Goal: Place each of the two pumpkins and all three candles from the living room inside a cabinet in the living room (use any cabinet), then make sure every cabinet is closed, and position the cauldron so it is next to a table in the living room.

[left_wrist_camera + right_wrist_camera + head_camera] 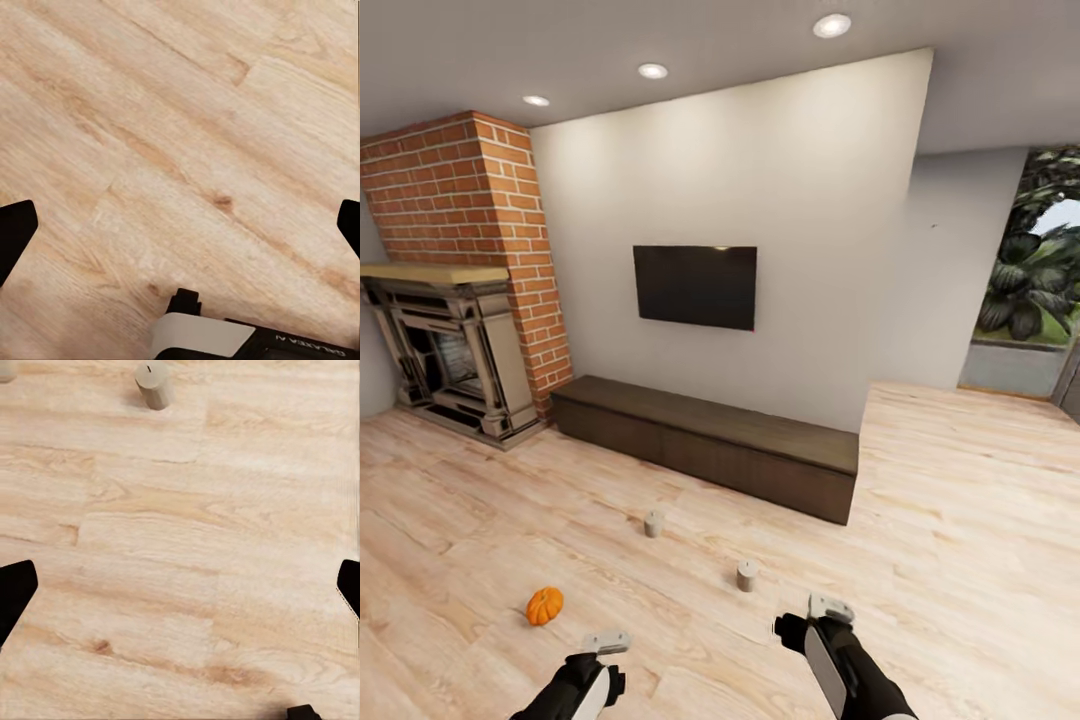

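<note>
Nearest candle (747,575) stands upright on the wood floor (960,520), long axis vertical, just ahead of the right gripper (829,607). Another candle (653,523) stands nearer the closed cabinet (705,440), and a pumpkin (544,605) sits stem-up beside the left gripper (605,642). Both grippers are spread wide, holding nothing. Candles look light, stiff, probably slick, so I'd pinch mid-height across the sides.
</note>
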